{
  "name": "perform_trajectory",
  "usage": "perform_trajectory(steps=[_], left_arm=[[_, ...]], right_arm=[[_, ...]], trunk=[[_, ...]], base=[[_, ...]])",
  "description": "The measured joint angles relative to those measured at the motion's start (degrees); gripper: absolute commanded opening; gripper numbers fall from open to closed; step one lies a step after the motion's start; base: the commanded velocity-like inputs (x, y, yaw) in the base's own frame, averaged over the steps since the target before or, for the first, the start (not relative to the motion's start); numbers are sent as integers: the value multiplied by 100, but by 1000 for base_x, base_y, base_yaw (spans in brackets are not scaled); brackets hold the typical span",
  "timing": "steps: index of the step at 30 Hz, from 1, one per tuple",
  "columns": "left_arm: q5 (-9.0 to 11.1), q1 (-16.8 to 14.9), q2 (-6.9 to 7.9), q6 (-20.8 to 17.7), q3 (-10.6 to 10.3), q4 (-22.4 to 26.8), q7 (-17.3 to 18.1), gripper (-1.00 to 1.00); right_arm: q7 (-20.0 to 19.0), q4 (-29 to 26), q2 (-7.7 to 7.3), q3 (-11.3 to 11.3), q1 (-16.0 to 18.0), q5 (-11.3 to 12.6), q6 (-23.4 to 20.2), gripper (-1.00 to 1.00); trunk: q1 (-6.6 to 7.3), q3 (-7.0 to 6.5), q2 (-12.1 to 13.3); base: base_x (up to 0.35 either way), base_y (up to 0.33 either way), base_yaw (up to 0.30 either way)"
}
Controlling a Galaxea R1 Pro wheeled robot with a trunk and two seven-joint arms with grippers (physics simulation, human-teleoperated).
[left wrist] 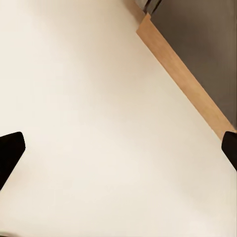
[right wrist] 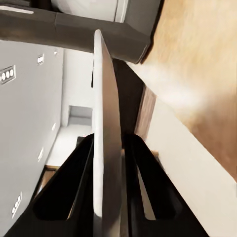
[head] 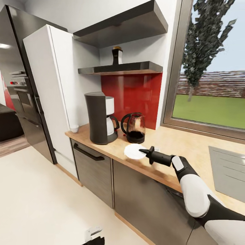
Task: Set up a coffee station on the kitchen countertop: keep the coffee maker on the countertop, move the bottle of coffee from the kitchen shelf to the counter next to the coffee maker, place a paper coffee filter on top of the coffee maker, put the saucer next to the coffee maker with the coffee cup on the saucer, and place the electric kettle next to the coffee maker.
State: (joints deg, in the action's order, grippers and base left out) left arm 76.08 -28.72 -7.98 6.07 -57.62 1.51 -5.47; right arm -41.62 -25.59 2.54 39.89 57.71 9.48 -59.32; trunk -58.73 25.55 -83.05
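Note:
A black and white coffee maker [head: 100, 117] stands on the wooden countertop [head: 177, 143], with a dark glass electric kettle [head: 134, 127] just to its right. In front of the kettle, near the counter's front edge, my right gripper [head: 143, 150] is shut on the rim of a white saucer [head: 133, 151]. The saucer lies flat, held in the air well above the counter. The right wrist view shows the saucer [right wrist: 106, 123] edge-on between the black fingers [right wrist: 74, 182]. A small white coffee cup [head: 74, 128] sits at the counter's far left. The coffee bottle [head: 117, 55] stands on the lower shelf [head: 136, 67]. My left gripper [left wrist: 118, 150] hangs open over the floor.
A tall white cabinet [head: 51, 92] and a dark oven column [head: 23, 98] stand left of the counter. A grey inset panel [head: 226, 170] lies in the countertop at right, under a large window [head: 211, 95]. A second shelf [head: 126, 25] hangs above the first. Pale floor [head: 41, 204] spreads below.

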Motion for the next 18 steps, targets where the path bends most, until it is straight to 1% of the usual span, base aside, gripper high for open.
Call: perform_trajectory(steps=[2, 6, 13, 18], left_arm=[[3, 0, -65, 3, -1, 0, 0, 100], [4, 1, -87, 5, 0, -2, 0, 100], [0, 0, -85, 17, 1, -9, 0, 100], [-3, 0, -82, 31, -7, -11, 0, 100]], right_arm=[[-3, -1, 65, -9, -55, -18, 10, -100], [-4, -2, 194, 1, -116, 8, -7, -100], [0, -6, 206, 13, -125, 19, -12, -100], [0, -26, 194, 16, -125, 25, -11, -100]], trunk=[[0, 0, 0], [0, 0, 0], [0, 0, 0], [3, 0, 0]], base=[[0, 0, 0], [0, 0, 0], [14, 1, 0], [212, 139, 0]])
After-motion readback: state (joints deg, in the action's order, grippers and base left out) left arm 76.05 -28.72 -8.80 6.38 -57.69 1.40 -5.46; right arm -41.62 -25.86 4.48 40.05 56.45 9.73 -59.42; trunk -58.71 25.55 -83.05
